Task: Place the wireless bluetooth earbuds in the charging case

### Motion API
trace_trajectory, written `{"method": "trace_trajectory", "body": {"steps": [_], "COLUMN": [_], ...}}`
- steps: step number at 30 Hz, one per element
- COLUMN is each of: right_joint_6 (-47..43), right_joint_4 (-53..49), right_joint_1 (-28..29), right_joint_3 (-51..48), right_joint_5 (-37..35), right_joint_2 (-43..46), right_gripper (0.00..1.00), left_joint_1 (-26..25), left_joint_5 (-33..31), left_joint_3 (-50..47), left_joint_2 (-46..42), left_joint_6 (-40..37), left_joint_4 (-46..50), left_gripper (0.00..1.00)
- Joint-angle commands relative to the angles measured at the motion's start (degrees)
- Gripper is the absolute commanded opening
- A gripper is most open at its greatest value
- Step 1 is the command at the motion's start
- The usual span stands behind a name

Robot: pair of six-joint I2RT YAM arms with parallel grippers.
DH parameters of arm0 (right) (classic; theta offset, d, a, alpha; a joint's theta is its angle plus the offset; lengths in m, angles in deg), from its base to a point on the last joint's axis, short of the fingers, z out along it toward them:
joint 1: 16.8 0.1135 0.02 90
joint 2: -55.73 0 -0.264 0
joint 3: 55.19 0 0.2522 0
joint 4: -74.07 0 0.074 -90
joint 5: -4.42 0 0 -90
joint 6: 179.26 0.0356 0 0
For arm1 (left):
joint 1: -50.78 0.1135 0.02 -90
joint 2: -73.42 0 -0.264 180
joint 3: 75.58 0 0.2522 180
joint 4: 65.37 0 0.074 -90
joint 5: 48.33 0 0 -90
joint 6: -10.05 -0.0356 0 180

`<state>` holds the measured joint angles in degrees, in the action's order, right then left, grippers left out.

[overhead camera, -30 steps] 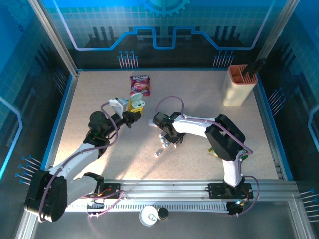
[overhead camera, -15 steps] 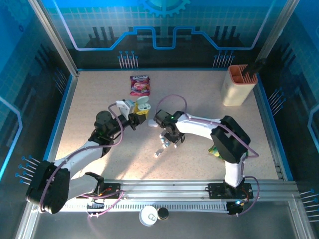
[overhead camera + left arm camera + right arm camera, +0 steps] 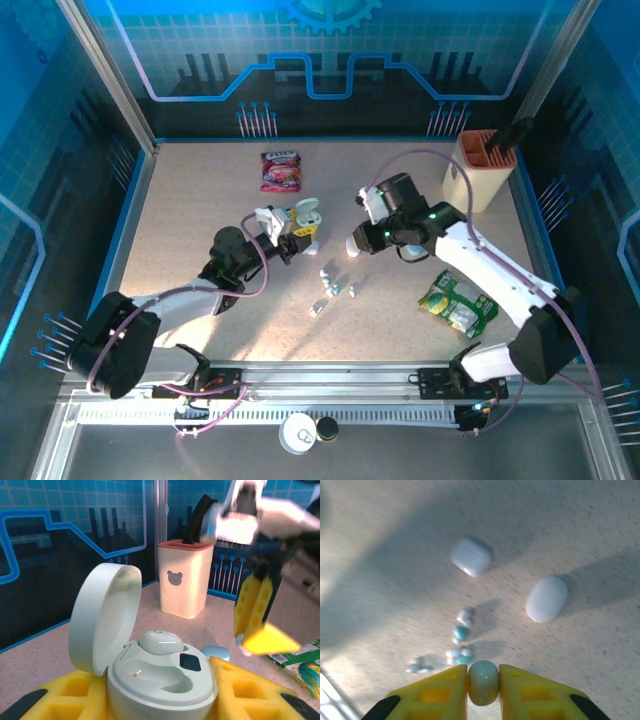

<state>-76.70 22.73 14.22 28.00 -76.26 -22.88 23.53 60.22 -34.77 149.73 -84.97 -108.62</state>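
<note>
Firmly, the right hand (image 3: 483,671) pinches one earbud (image 3: 483,685); the left hand (image 3: 159,696) clamps the open case (image 3: 107,616).

The overhead camera looks down on the whole table (image 3: 180,200). Left wrist looks level across it, close; right wrist looks down.

No lettering, brand or number can be read. Print is seen on the pink packet (image 3: 281,170) at twelve o'clock on the table and on the green packet (image 3: 458,303) at four o'clock, but it is too small to be made out. A bear-head mark (image 3: 174,575) is carried on the cream holder (image 3: 192,592) at two o'clock.
</note>
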Motion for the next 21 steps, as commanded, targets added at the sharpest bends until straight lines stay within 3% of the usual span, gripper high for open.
{"method": "trace_trajectory", "body": {"steps": [1,9,21], "right_joint_6": [3.8,8.8,8.6], "right_joint_4": [5.3,13.2,14.0], "right_joint_1": [-1.2,-1.4,-0.4], "right_joint_3": [1.3,5.2,8.4], "right_joint_5": [14.6,24.3,24.7], "right_joint_2": [2.2,1.9,-2.2], "right_gripper": [0.21,0.21,0.2], "left_joint_1": [-2.4,-5.4,-6.9], "left_joint_5": [-2.3,-2.9,-2.5], "left_joint_3": [3.5,5.4,7.3], "left_joint_2": [1.5,3.9,5.7], "left_joint_6": [-4.0,-6.7,-6.7], "left_joint_4": [-4.3,-4.5,-4.4], "left_gripper": [0.33,0.34,0.34]}}
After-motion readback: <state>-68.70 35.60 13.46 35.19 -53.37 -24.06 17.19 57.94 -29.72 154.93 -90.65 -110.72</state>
